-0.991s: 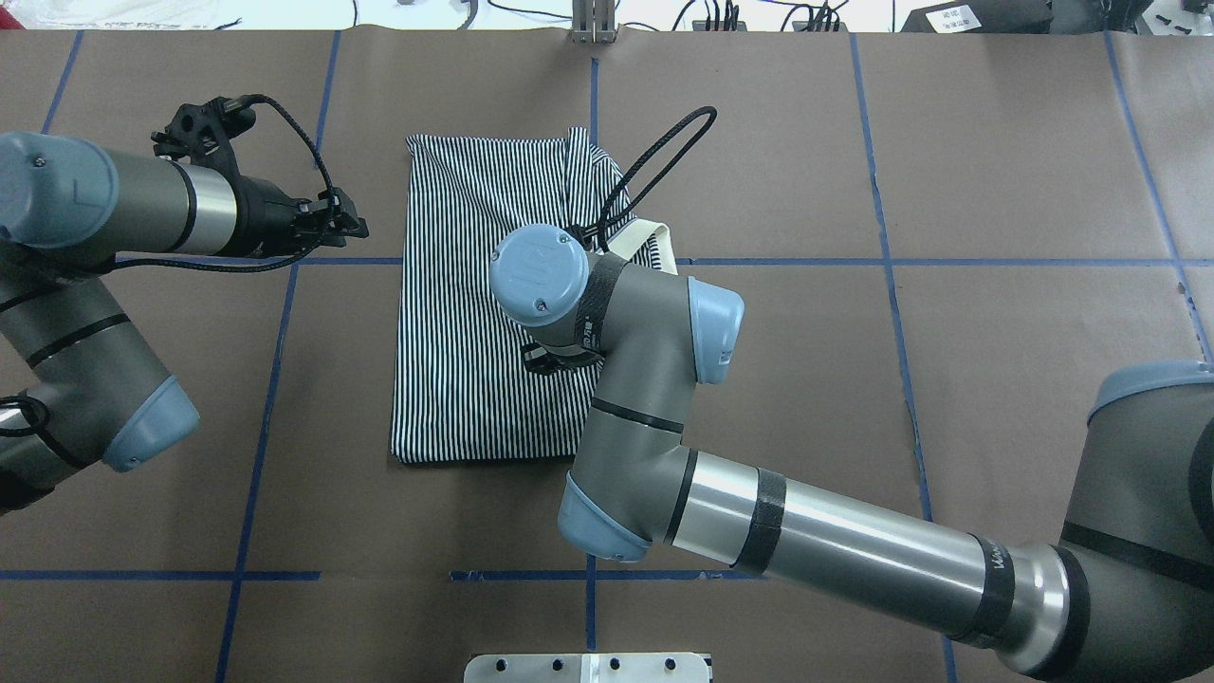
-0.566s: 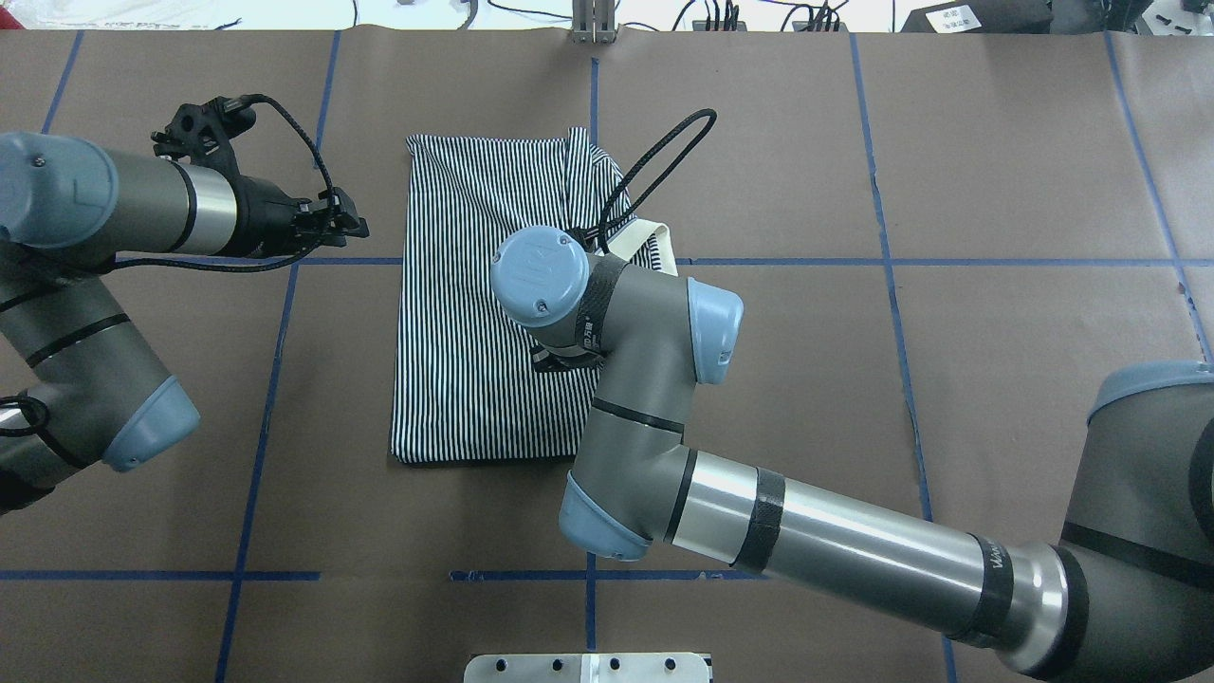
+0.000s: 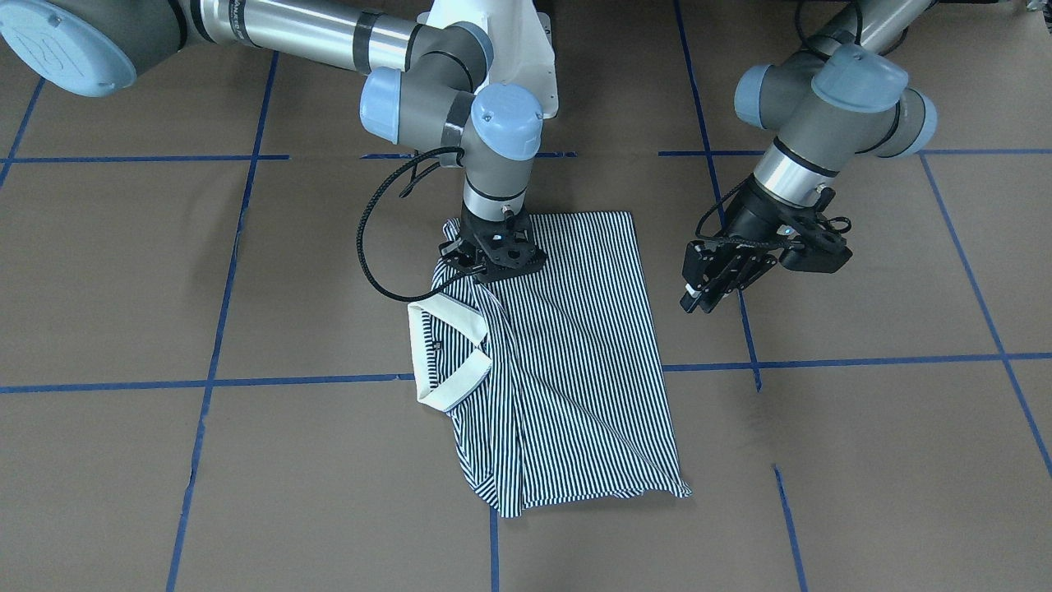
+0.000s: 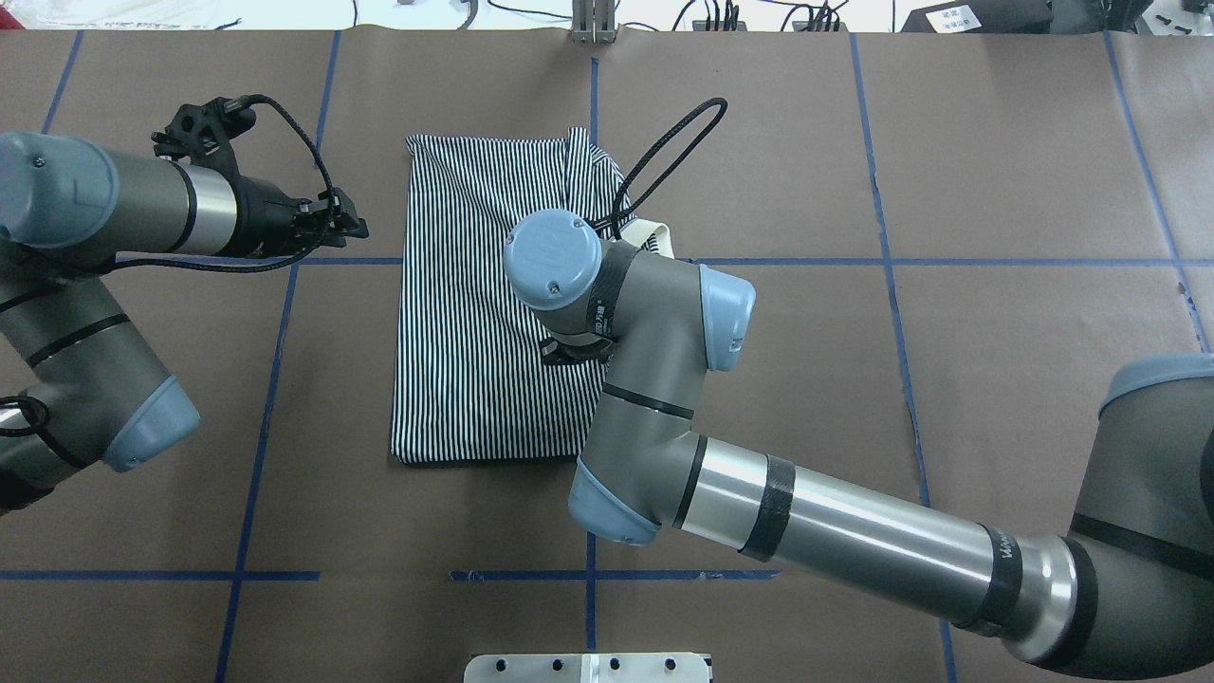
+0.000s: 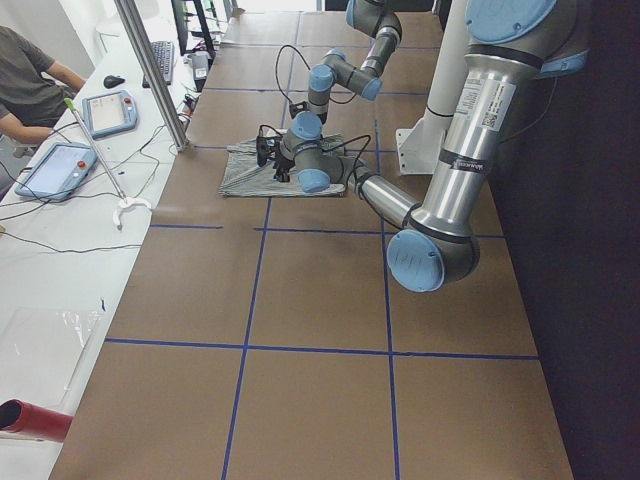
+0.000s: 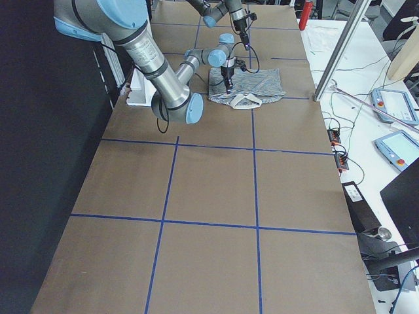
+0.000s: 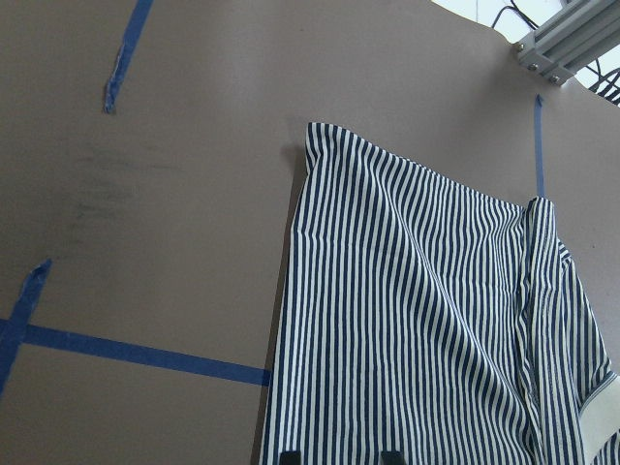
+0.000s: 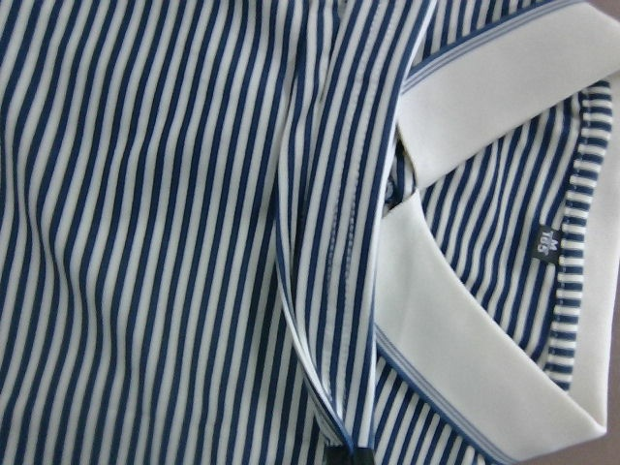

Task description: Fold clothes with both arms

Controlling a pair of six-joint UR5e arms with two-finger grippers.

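The striped polo shirt (image 3: 575,370) (image 4: 474,332) lies folded into a long rectangle on the brown table, its cream collar (image 3: 448,362) (image 8: 455,320) at one long edge. My right gripper (image 3: 481,271) (image 4: 569,353) points straight down onto that edge, close to the collar. In the right wrist view its tips (image 8: 351,453) sit together, shut on a raised fold of the striped cloth. Off the shirt's other long side, my left gripper (image 3: 699,300) (image 4: 356,223) hovers above bare table, open and empty. Its camera looks along the shirt (image 7: 417,320).
Blue tape lines (image 4: 266,379) grid the brown paper. The white pedestal (image 3: 526,49) stands at the robot's side of the table, and a metal post (image 4: 593,24) at the far edge. A person (image 5: 30,80) sits at a side bench with tablets and cables.
My right wrist has shifted slightly right and away from the robot, over the shirt's collar edge. The left arm and the shirt look unchanged.
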